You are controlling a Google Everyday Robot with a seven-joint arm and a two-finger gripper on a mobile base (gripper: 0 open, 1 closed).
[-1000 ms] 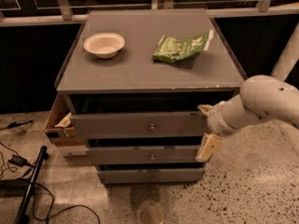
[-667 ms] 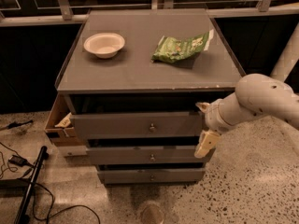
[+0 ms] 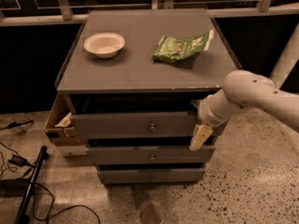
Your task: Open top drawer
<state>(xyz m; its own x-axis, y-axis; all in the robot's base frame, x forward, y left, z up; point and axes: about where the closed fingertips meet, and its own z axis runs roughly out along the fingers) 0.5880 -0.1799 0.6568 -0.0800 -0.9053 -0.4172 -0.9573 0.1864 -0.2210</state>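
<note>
The top drawer (image 3: 135,124) is a grey flat front with a small round metal knob (image 3: 152,127) at its centre, just under the cabinet top. It stands out a little from the cabinet, with a dark gap above it. My gripper (image 3: 200,135) is at the drawer's right end, below the white arm (image 3: 247,94) that reaches in from the right. One pale finger (image 3: 201,137) hangs down over the right edge of the drawer front.
Two more grey drawer fronts (image 3: 152,156) lie below. A white bowl (image 3: 104,44) and a green snack bag (image 3: 183,46) sit on the cabinet top (image 3: 140,69). A brown cardboard box (image 3: 58,122) stands at the cabinet's left. Cables and a black pole (image 3: 28,185) lie on the floor at left.
The arm and gripper have shifted slightly left along the drawer's right end. The drawer front looks unchanged.
</note>
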